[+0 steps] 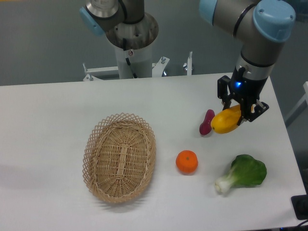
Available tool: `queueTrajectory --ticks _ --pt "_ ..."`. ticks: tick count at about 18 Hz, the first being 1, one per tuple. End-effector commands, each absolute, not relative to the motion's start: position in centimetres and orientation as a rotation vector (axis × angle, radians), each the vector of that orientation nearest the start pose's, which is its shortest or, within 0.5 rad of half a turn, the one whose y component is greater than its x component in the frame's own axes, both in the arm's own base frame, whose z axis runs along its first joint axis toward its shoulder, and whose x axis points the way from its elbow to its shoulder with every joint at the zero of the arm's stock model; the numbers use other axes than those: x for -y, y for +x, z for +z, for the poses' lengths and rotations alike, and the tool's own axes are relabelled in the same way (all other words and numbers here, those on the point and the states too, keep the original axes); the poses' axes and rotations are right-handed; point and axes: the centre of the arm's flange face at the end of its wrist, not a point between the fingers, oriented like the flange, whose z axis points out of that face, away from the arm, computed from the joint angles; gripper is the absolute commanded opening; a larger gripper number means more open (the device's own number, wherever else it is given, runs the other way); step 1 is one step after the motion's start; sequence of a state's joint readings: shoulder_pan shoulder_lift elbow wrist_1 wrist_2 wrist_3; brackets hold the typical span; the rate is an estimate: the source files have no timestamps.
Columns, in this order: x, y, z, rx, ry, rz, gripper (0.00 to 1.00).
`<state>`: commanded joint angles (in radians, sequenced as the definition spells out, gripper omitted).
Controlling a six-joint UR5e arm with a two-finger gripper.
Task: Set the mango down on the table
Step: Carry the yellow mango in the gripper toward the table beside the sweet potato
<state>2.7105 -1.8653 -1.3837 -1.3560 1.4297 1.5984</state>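
Between claw (239, 110) fingers, mango (225, 122)

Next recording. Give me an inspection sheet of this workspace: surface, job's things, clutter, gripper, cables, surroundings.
Surface: white table, no spills seen.
Job's things: mango between the fingers, right rear of table, held above the surface.
Clutter: empty wicker basket left of centre; orange; purple-red vegetable right beside the mango; leafy green front right.
Gripper: gripper shut on the mango, blue light on.
Cables: black cable on the arm base.
Surroundings: grey wall; metal brackets behind the table.
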Motion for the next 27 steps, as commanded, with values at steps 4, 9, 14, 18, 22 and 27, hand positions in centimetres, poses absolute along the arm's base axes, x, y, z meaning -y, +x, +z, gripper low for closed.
queueTrajectory --ticks 4,9,14,18,22,27 --pt "-39.1 -50.5 43.5 -0.744 -2.889 0.107 0.45" --pt "-37.8 -50.0 41.1 -0.788 -2.889 0.042 0.45" --pt "-36.2 -47.8 37.4 -0.844 -2.901 0.064 0.45" --pt "-35.1 -44.7 32.5 -0.838 -2.912 0.14 0.45" --pt "-34.5 -42.3 29.3 -0.837 -2.919 0.147 0.45" --pt "-34.8 -38.6 25.5 -0.899 -2.965 0.093 0.45"
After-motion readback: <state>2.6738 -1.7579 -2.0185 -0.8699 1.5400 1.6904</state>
